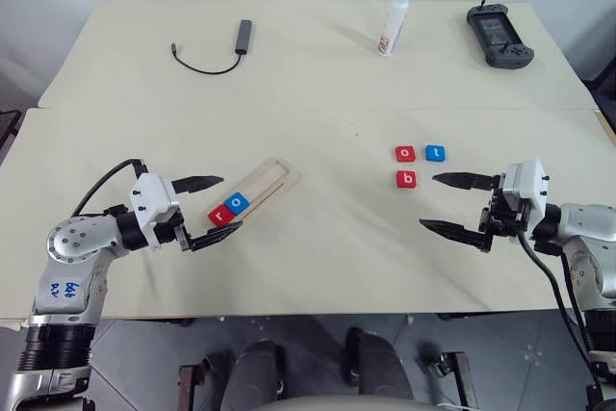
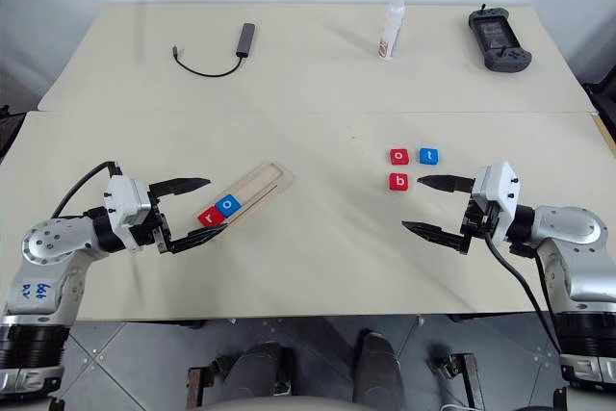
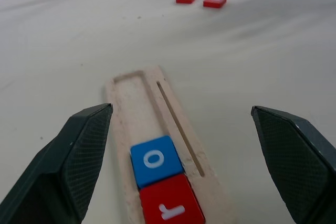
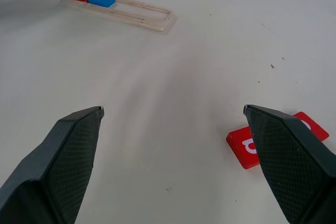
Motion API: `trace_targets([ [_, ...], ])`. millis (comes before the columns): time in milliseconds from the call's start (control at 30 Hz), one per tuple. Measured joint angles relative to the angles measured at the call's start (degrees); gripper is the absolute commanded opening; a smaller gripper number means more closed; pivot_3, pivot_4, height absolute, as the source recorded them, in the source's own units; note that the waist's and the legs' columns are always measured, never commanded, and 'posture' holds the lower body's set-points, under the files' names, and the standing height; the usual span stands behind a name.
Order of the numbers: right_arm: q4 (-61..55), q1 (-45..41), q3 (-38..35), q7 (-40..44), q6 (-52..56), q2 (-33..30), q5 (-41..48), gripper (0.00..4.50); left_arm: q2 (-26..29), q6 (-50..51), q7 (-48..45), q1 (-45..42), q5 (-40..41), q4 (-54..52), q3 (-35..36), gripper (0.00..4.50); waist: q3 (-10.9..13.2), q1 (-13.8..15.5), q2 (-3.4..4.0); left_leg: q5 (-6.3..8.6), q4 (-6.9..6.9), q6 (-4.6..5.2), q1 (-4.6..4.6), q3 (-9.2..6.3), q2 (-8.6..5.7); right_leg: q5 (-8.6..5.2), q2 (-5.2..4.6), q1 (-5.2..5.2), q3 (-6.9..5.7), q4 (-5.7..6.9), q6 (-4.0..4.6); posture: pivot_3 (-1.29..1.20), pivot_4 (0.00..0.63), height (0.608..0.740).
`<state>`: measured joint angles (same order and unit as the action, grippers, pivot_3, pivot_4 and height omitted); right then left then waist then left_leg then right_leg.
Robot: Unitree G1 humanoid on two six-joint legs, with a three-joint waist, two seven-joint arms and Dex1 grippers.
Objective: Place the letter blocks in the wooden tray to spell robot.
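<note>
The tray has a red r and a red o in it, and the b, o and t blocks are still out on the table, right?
Not quite: the o in the wooden tray is blue, not red, as the left wrist view shows. The r beside it is red, and the b, o and t still lie on the table.

A pale table (image 1: 318,74) carries three stray items along its far edge. A grey adapter with a black cable (image 1: 223,49) lies at about eleven o'clock, a white bottle with a red label (image 1: 393,24) stands near one o'clock, and a dark handheld controller (image 1: 499,35) lies flat at two o'clock.
</note>
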<state>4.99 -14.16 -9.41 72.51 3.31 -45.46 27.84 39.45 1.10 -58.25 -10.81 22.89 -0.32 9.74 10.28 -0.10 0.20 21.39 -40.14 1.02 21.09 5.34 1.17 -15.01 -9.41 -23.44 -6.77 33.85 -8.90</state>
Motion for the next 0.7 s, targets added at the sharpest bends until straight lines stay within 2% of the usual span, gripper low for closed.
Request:
trace_targets([
  [267, -2.25, -3.82, 2.85, -0.1, 0.67, 4.31, 0.39, 4.47, -0.75, 1.15, 5.37, 5.09, 0.22, 0.24, 4.15, 4.5, 0.0, -0.41, 0.01, 0.0, 0.01, -0.01, -0.01, 0.0, 0.04, 0.0, 0.01, -0.01, 0.0, 0.01, 0.0, 0.0, 0.15, 0.74],
  [467, -7.15, -8.61, 8.66, -0.21, 0.69, 12.11, 1.43, 4.47, -0.91, -1.69, 6.14, 18.71, 0.42, 3.17, 12.25, 4.5, 0.01, -1.38, -0.02, 0.01, 0.05, -0.03, 0.02, -0.04, 0.05, -0.02, 0.0, -0.03, -0.08, -0.01, 0.03, 0.0, 0.15, 0.74],
  [600, -6.67, -9.39, 9.64, 1.97, -0.48, 12.86, 1.46, 4.47, -1.71, -3.32, 6.32, 22.16, 0.68, 3.53, 15.23, 4.5, 0.0, 0.1, -0.05, 0.02, -0.05, -0.02, 0.01, -0.07, 0.02, -0.01, -0.03, 0.01, -0.07, 0.02, 0.03, 0.0, 0.15, 0.74],
  [700, -5.62, -9.38, 10.4, 3.84, -0.91, 12.83, 1.38, 4.47, -3.29, -3.4, 7.34, 23.05, 1.64, 3.03, 16.3, 4.5, 0.0, 0.09, -0.05, 0.02, -0.04, -0.02, 0.0, -0.06, 0.04, -0.01, -0.03, 0.0, -0.07, 0.04, 0.04, 0.0, 0.15, 0.74],
])
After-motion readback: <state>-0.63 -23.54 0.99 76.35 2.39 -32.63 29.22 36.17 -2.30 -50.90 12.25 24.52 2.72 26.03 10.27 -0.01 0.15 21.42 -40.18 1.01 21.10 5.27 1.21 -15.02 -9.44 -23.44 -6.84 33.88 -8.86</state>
